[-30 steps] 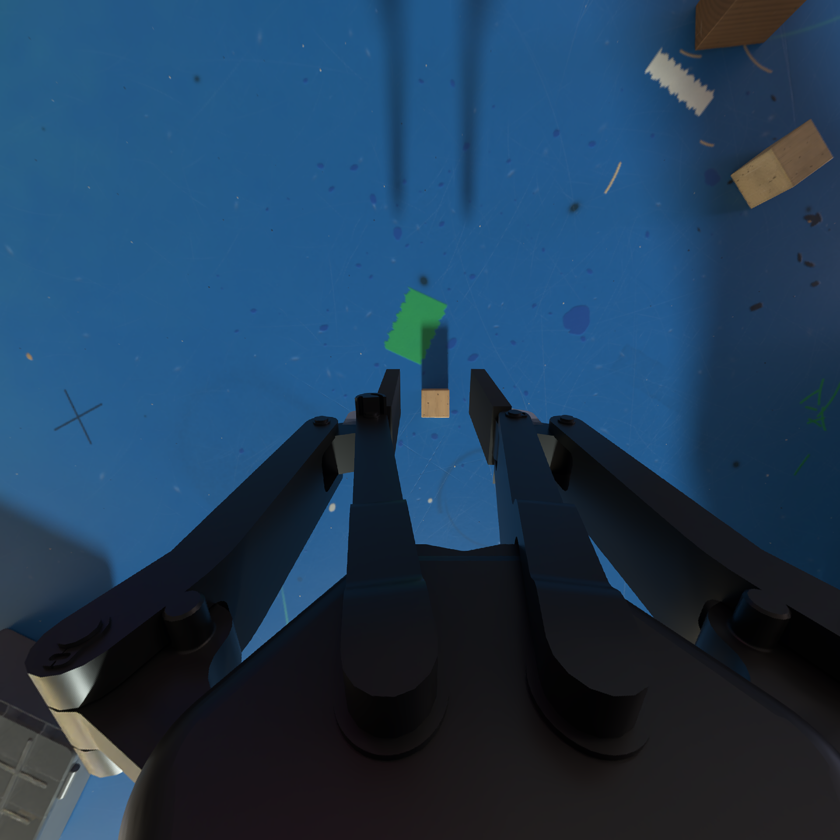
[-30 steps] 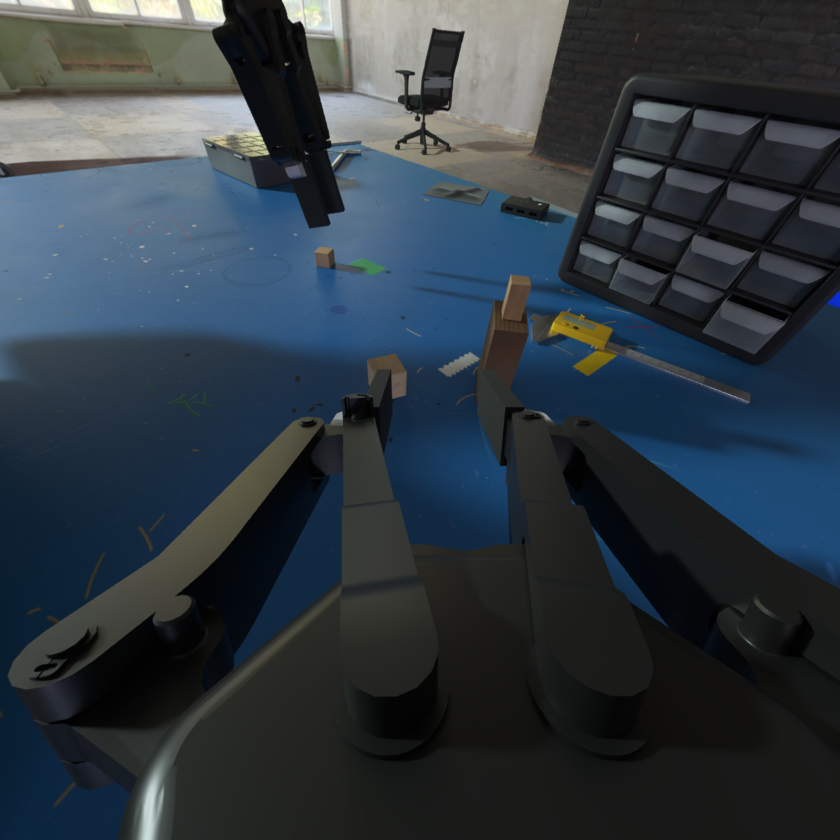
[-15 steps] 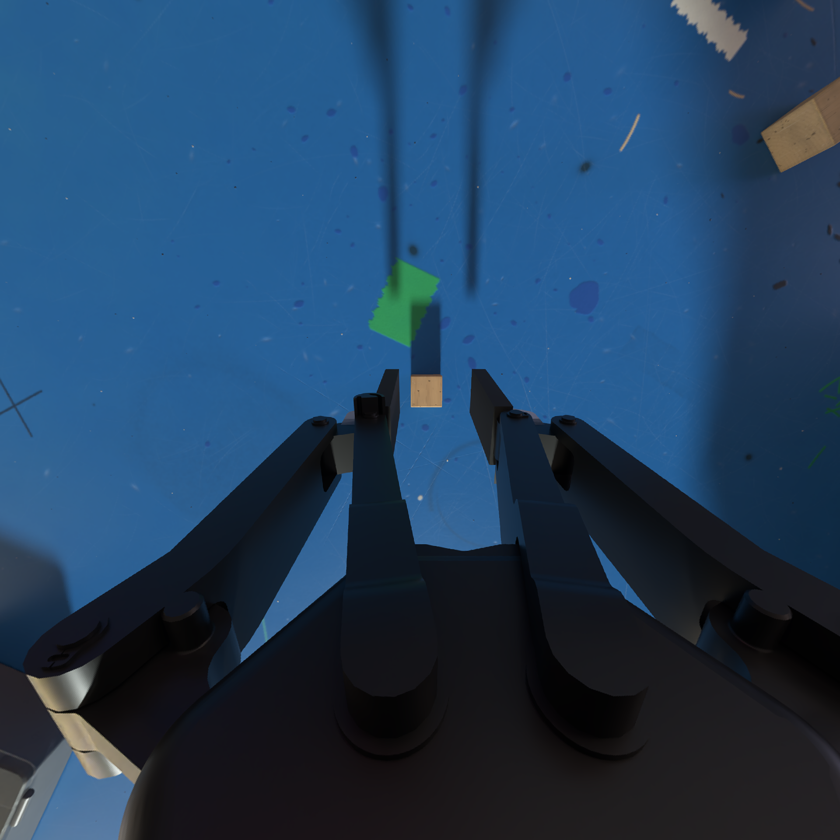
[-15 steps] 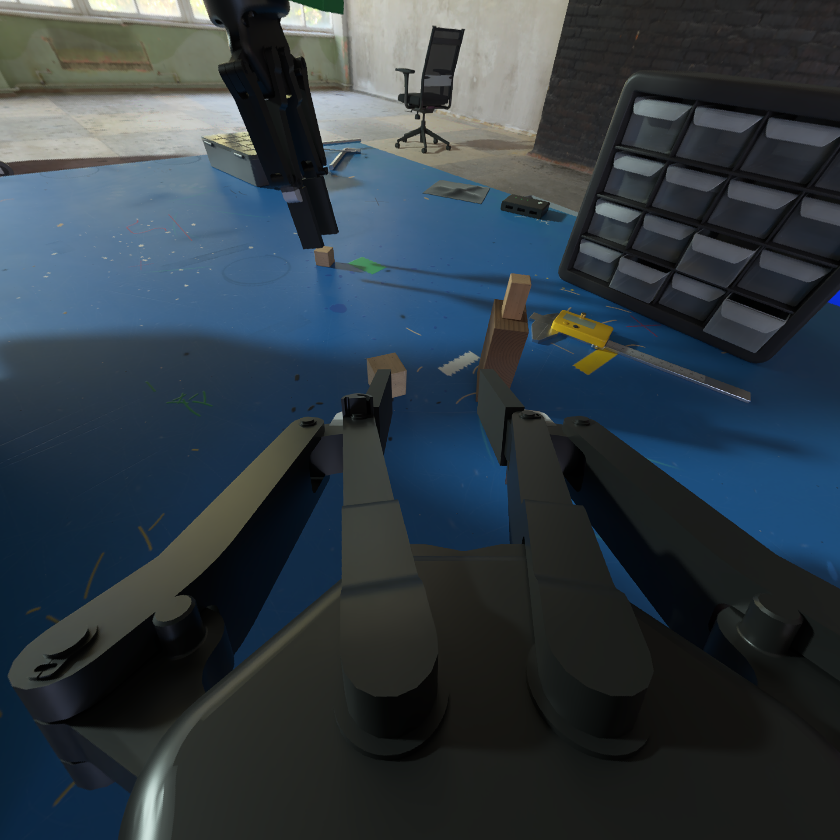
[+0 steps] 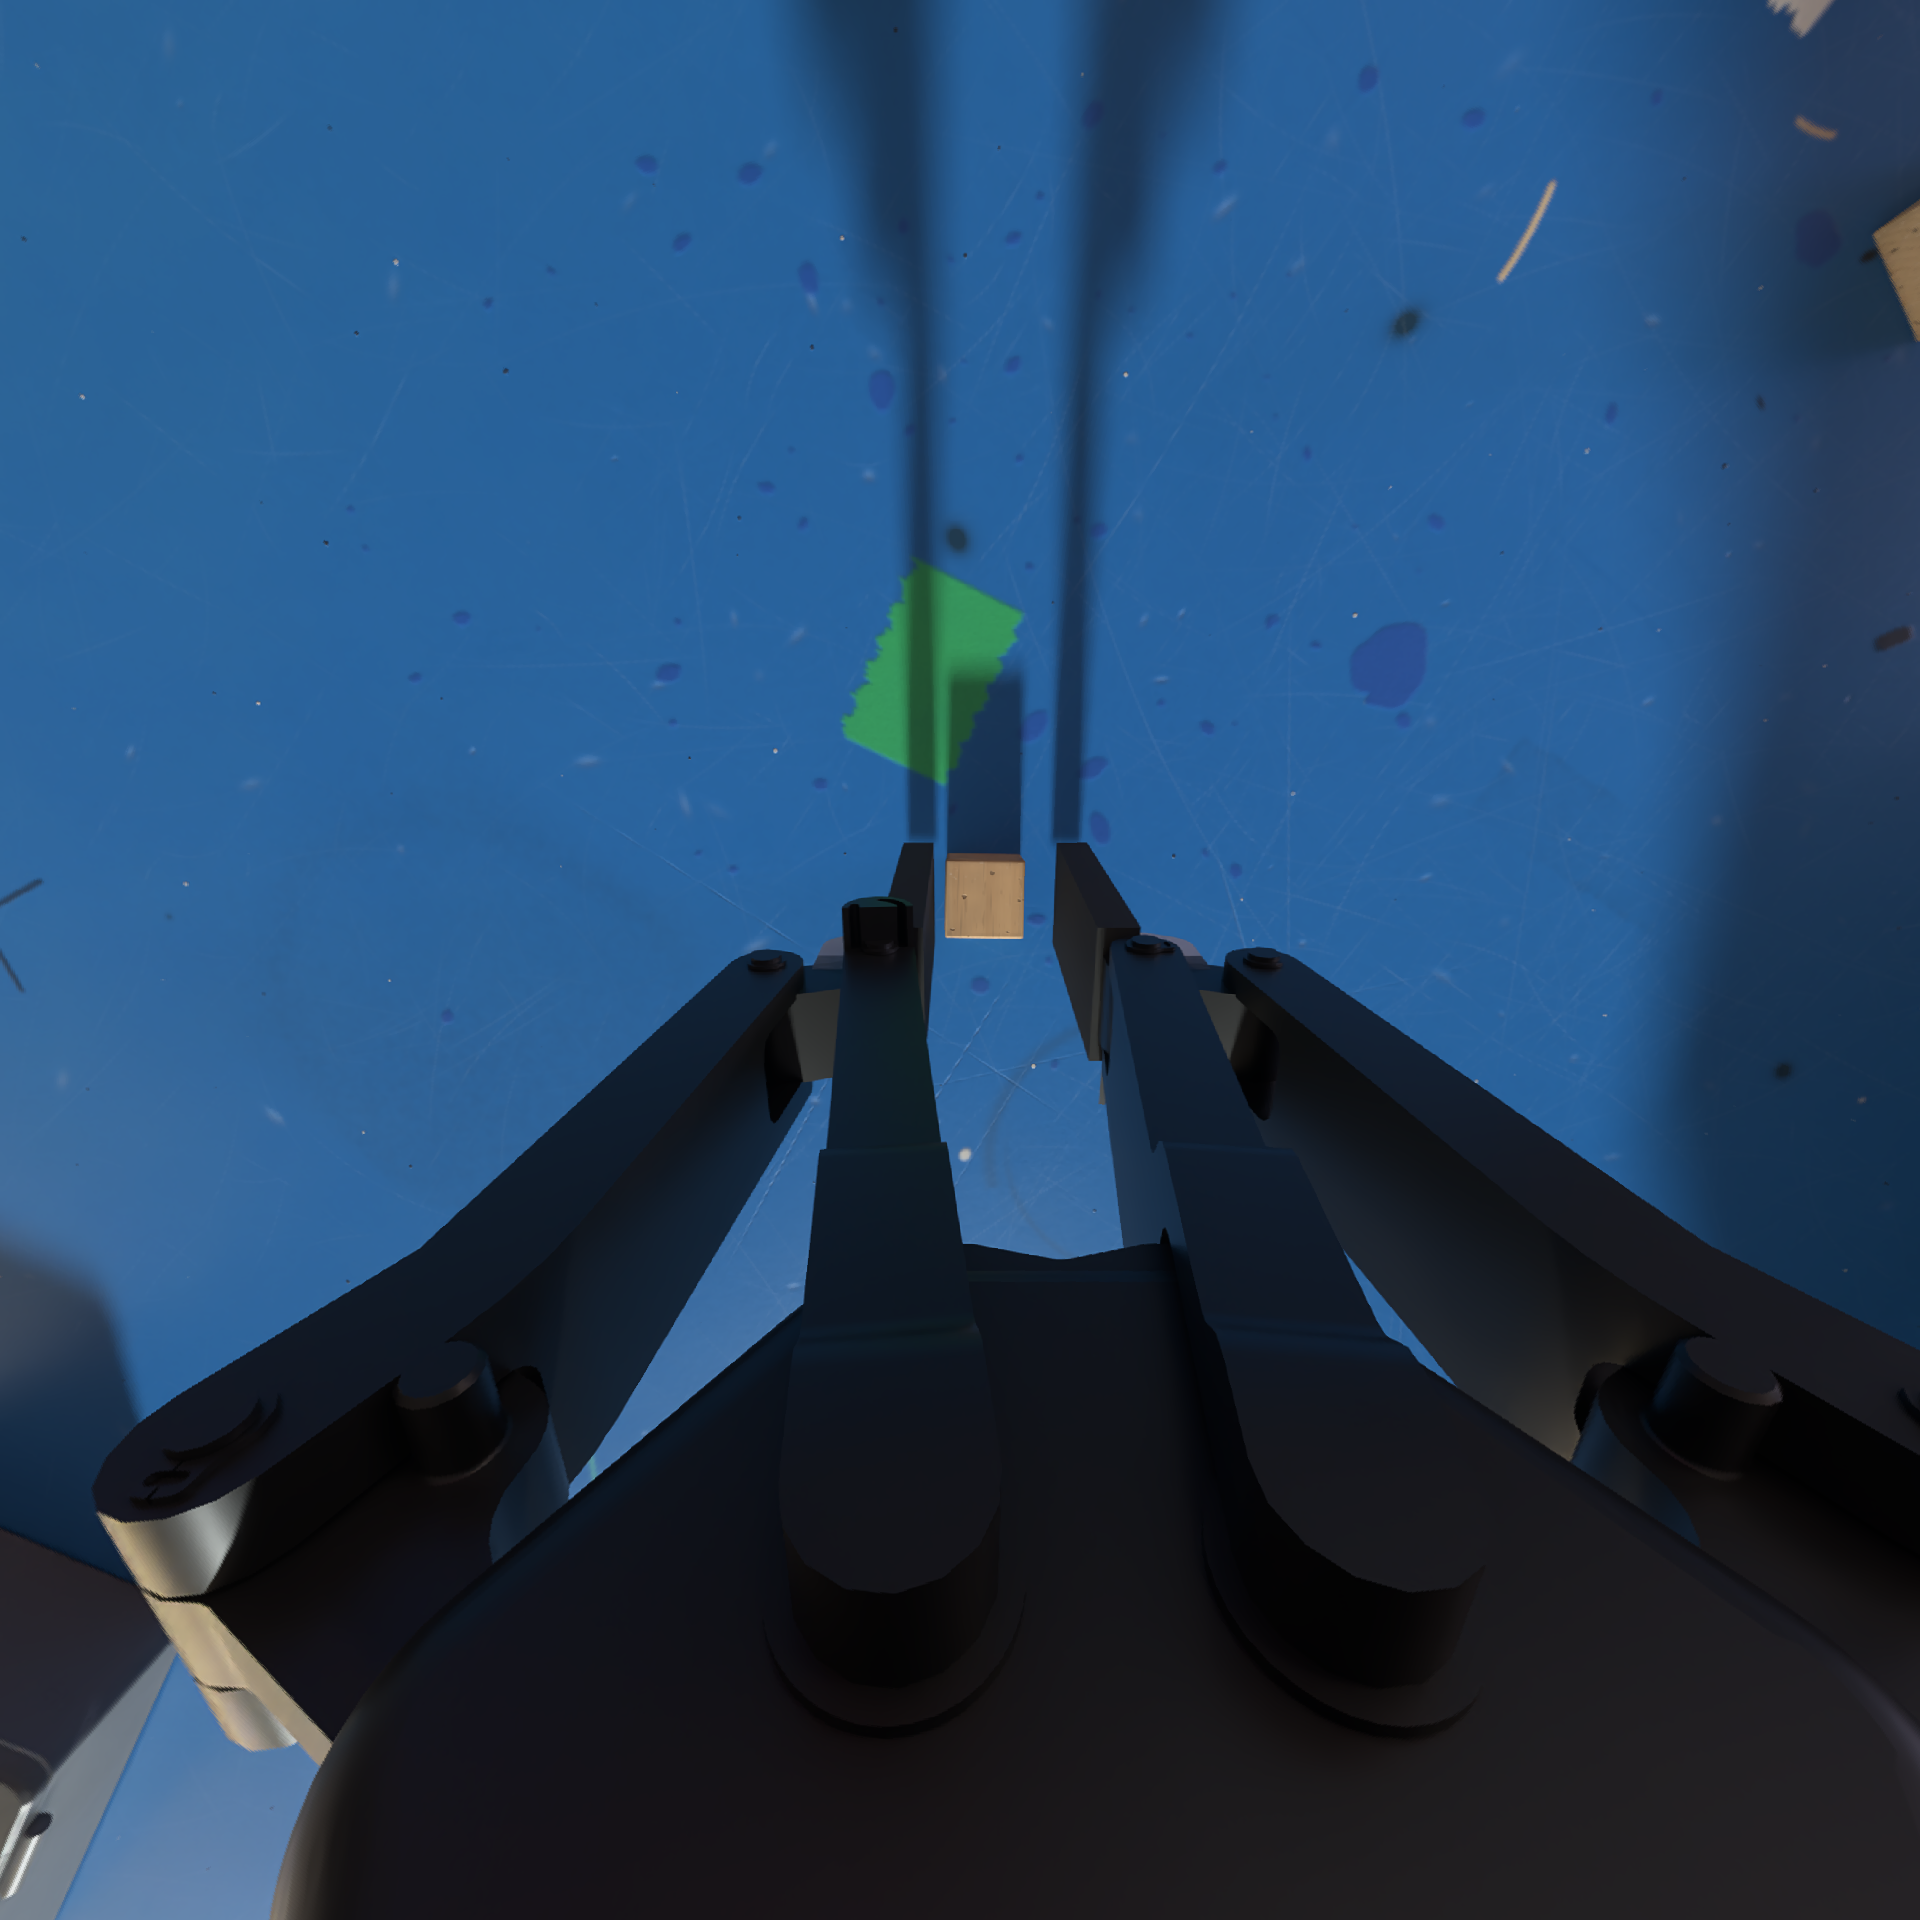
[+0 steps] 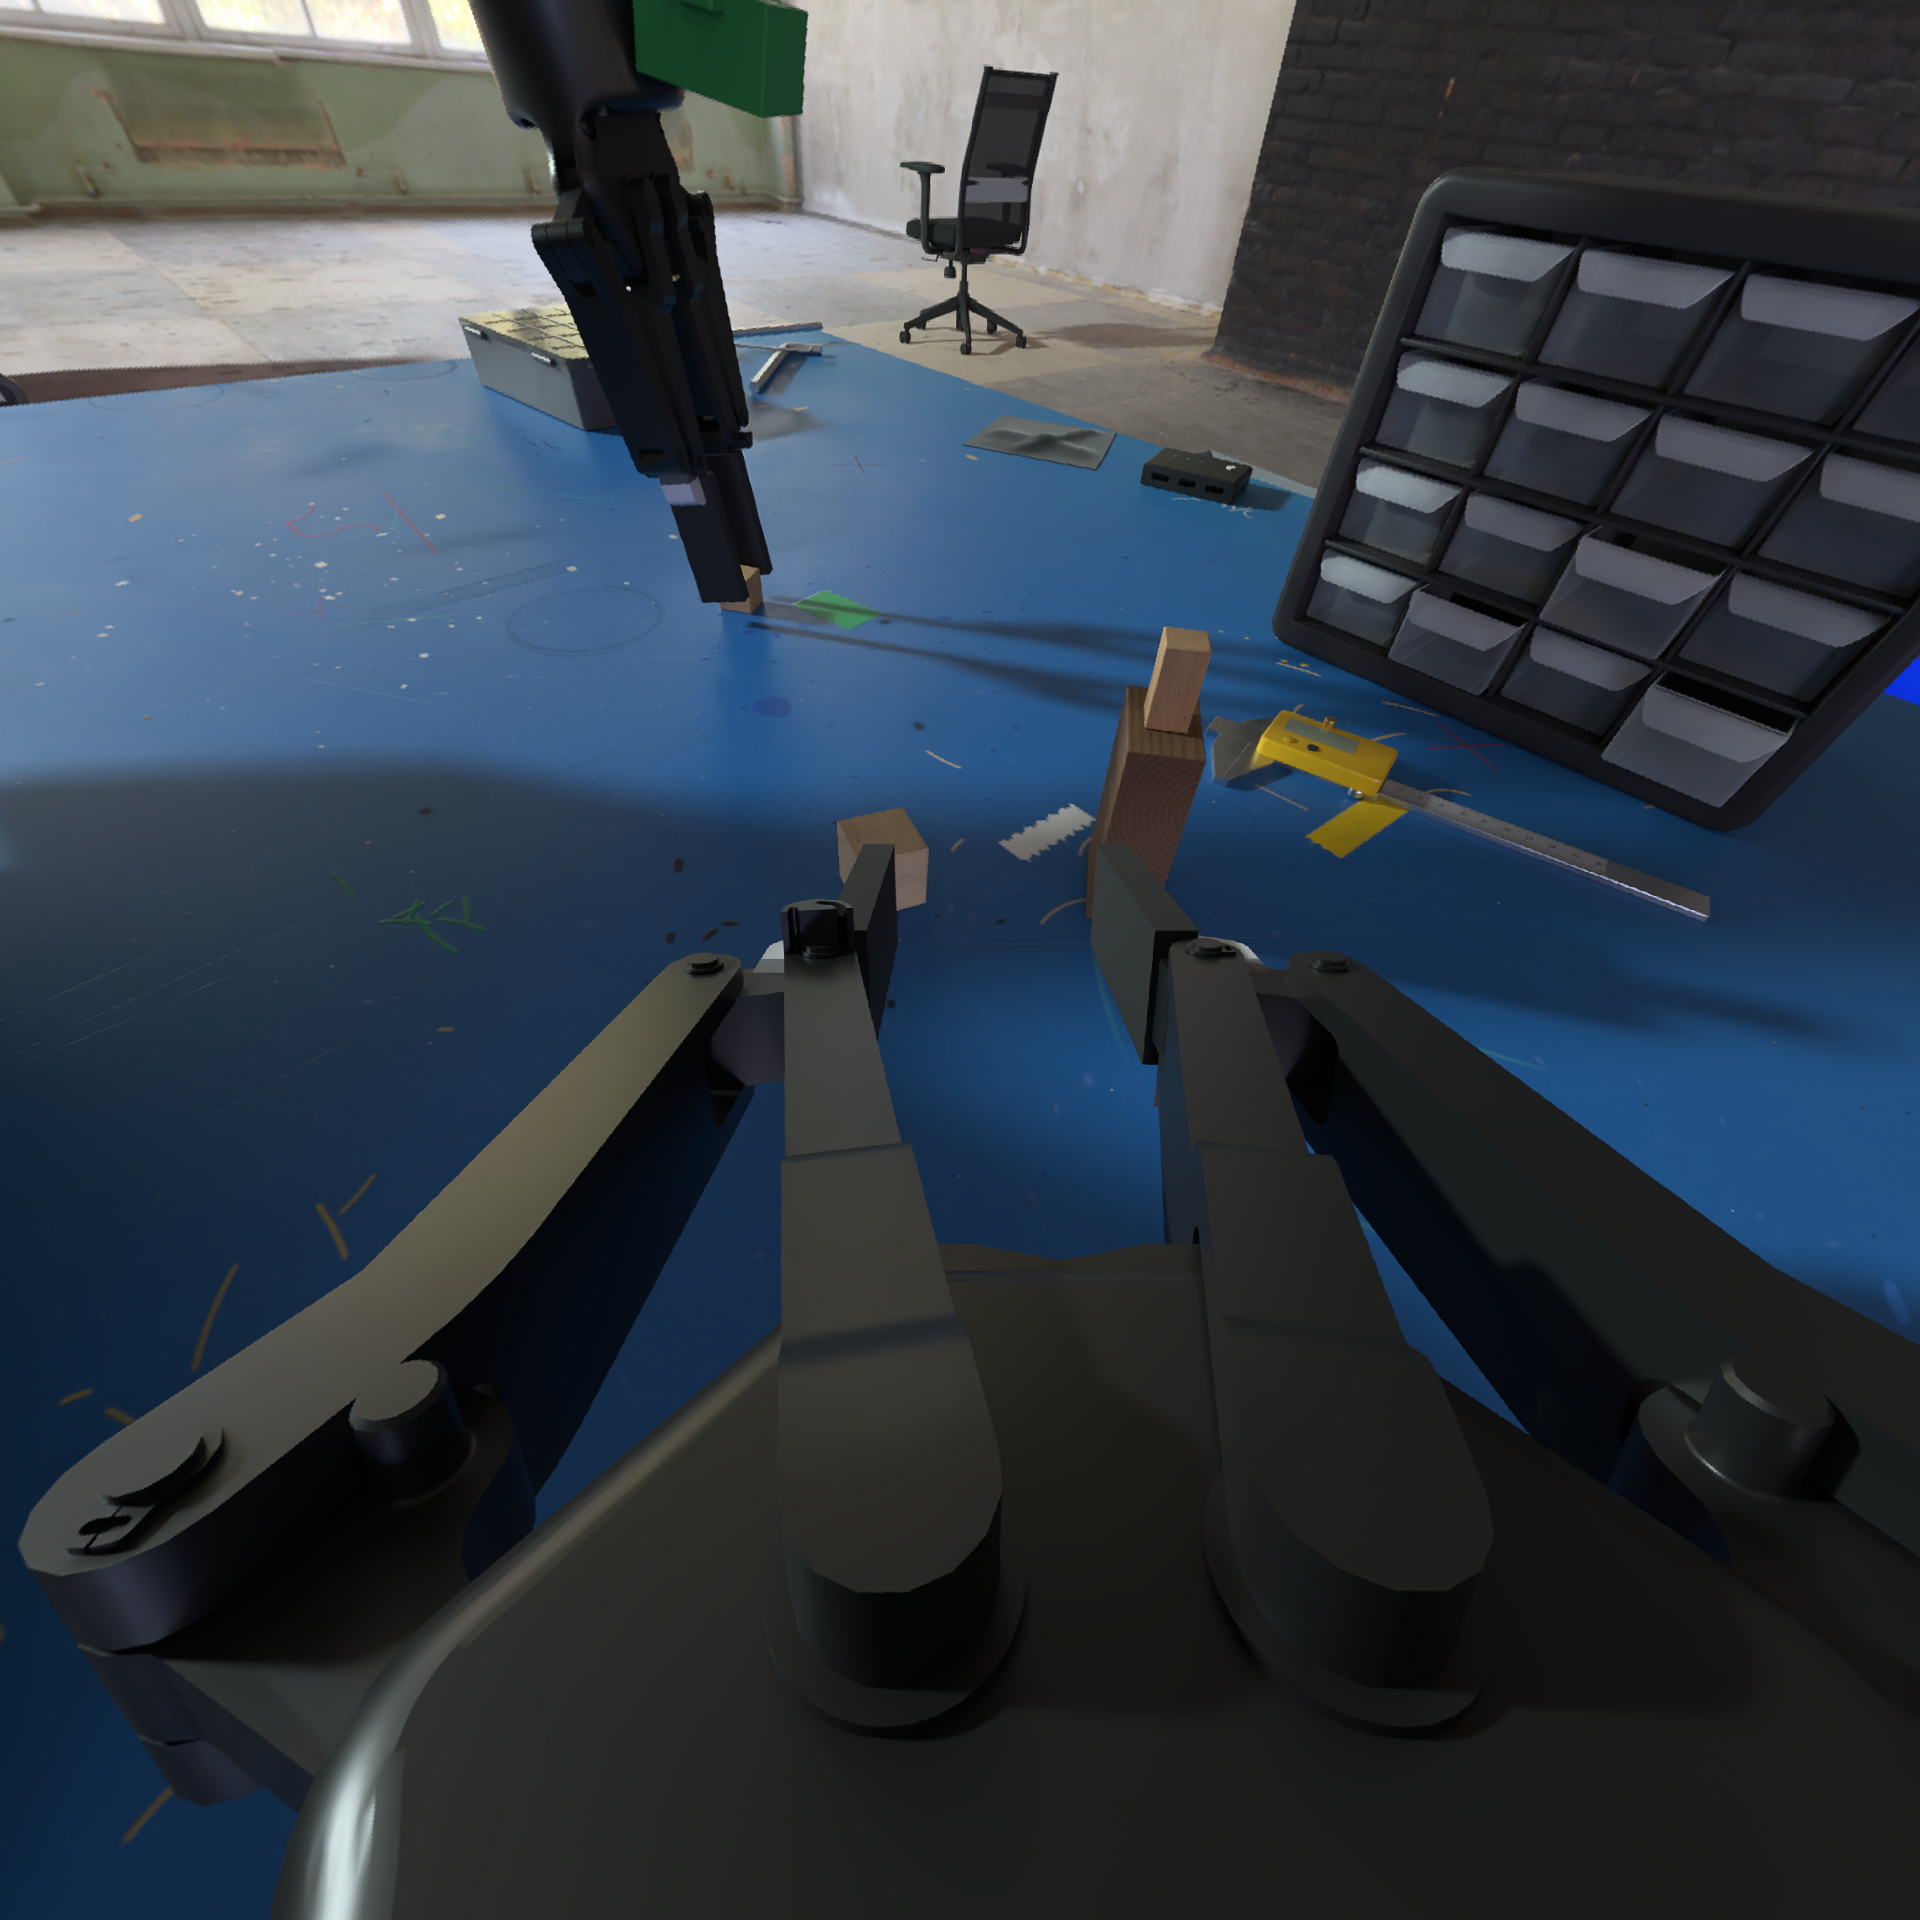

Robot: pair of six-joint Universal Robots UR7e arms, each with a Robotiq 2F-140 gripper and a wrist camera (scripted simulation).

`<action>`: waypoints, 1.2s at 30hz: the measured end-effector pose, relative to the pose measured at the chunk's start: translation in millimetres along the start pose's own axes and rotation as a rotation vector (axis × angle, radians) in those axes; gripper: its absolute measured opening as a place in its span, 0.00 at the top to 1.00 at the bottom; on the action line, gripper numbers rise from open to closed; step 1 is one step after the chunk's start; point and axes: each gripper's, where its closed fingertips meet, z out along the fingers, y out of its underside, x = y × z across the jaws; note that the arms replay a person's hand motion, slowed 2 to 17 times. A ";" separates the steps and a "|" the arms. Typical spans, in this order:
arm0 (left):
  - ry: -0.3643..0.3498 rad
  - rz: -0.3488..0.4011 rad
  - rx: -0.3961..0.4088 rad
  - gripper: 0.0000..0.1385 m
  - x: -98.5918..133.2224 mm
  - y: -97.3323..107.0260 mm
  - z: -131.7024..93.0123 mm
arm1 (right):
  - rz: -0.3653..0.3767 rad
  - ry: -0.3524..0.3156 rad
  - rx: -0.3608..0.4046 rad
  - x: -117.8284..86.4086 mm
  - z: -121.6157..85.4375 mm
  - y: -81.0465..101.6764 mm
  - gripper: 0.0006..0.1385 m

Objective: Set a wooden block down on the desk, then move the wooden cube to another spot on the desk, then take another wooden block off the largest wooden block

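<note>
A dark brick wall meets a pale plaster wall behind a black mesh office chair on the worn concrete floor. Bright windows top a green-painted wall at left.

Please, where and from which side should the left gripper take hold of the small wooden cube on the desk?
Grip the small wooden cube on its two opposite side faces, coming down from above. It sits flat on the desk, and the open left gripper already has one finger on each side of it.
</note>
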 end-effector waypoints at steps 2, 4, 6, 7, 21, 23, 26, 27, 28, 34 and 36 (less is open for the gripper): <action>-0.008 0.002 -0.003 0.81 -1.2 -0.1 1.7 | 0.001 0.001 0.001 0.2 -0.2 0.0 0.63; -0.017 0.007 -0.006 0.84 -2.3 -0.2 3.0 | 0.002 0.002 0.001 0.5 -0.4 -0.1 0.63; -0.023 0.015 -0.008 0.86 -2.6 -0.7 3.6 | 0.002 0.003 0.002 0.7 -0.5 -0.1 0.63; -0.027 0.020 -0.008 0.86 -2.7 -1.0 3.6 | 0.002 0.003 0.002 0.8 -0.6 -0.2 0.63; -0.080 0.074 0.032 0.86 -5.4 -14.9 -19.9 | 0.004 0.005 0.002 1.6 -0.8 0.0 0.64; -0.086 0.080 0.048 0.86 -5.2 -18.8 -27.1 | 0.005 0.005 0.001 1.7 -0.7 0.1 0.64; -0.097 0.088 0.075 0.86 -4.8 -25.2 -39.3 | 0.005 0.005 0.000 1.8 -0.5 0.3 0.64; -0.101 0.091 0.084 0.86 -4.6 -27.5 -43.7 | 0.005 0.005 0.000 1.8 -0.4 0.3 0.64; -0.105 0.094 0.094 0.86 -4.3 -29.8 -48.1 | 0.005 0.005 0.000 1.8 -0.3 0.4 0.64; -0.127 0.120 0.149 0.86 0.4 -44.3 -75.6 | 0.005 0.004 -0.002 1.8 0.3 0.6 0.64; -0.133 0.131 0.167 0.86 3.1 -49.4 -84.7 | 0.004 0.004 -0.003 1.8 0.4 0.7 0.64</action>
